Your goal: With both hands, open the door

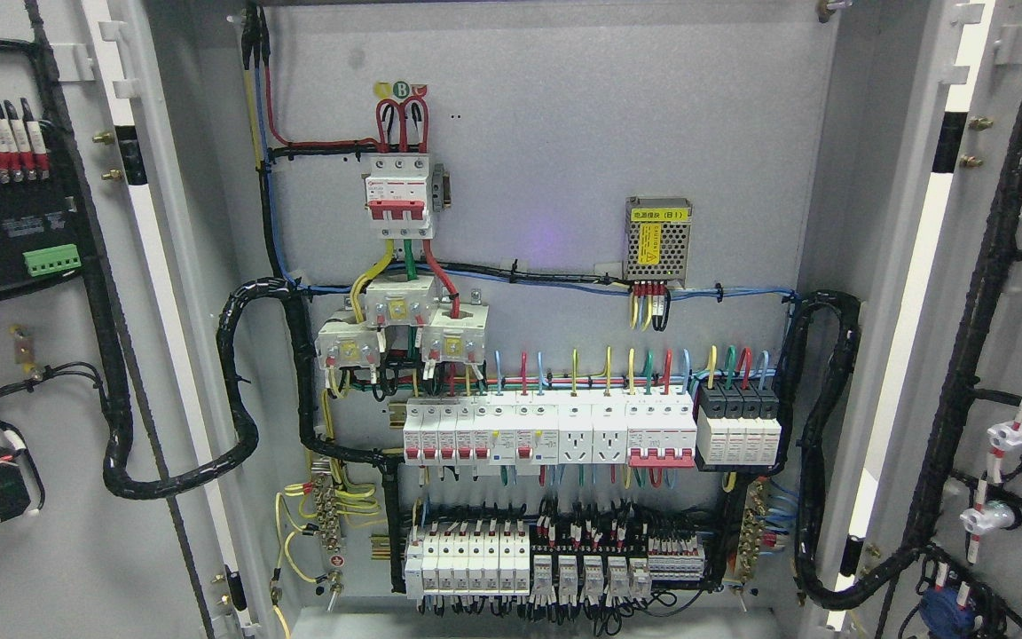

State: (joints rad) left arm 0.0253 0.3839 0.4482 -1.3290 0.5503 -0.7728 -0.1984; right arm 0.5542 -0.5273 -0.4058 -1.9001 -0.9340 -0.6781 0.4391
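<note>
While both doors, the left door (50,355) and right door (1008,355), stand swung wide, the cabinet (546,106) shows its switches (546,430) and wires. No hand shows, so I cannot tell its state.

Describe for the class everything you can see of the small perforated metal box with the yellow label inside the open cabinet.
The perforated metal box is silvery mesh, upright, fixed to the grey back panel at upper right. A yellow label with dark print covers its front. Red, yellow and black wires leave its underside, above the blue cable run.
</note>
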